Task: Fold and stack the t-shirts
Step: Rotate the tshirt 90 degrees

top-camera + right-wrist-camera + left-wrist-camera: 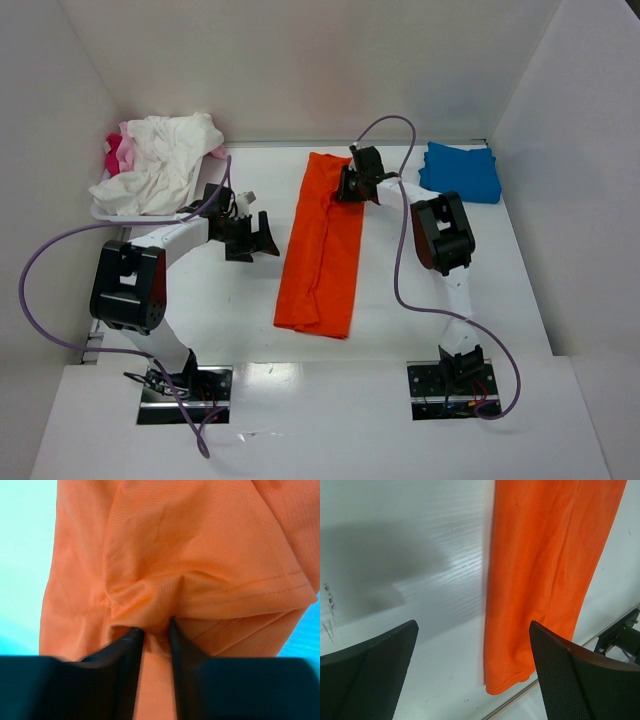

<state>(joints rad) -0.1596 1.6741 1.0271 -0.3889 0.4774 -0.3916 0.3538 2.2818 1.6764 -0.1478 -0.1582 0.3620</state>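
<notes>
An orange t-shirt [322, 250] lies on the table as a long, narrow folded strip running from far to near. My right gripper [345, 190] is at its far end, jaws nearly together with a bunched fold of the orange t-shirt [190, 545] pinched between them [155, 630]. To the left of the strip hovers my left gripper [262, 240], wide open with nothing between its fingers [472, 630]; the near hem of the orange t-shirt [540, 570] shows in its view. A folded blue t-shirt [462, 172] lies at the back right. White [160, 165] and pink [118, 152] t-shirts are heaped at the back left.
The heap sits in a white tray [110, 212] against the left wall. White walls close in the table on the left, back and right. A purple cable [400, 250] hangs along each arm.
</notes>
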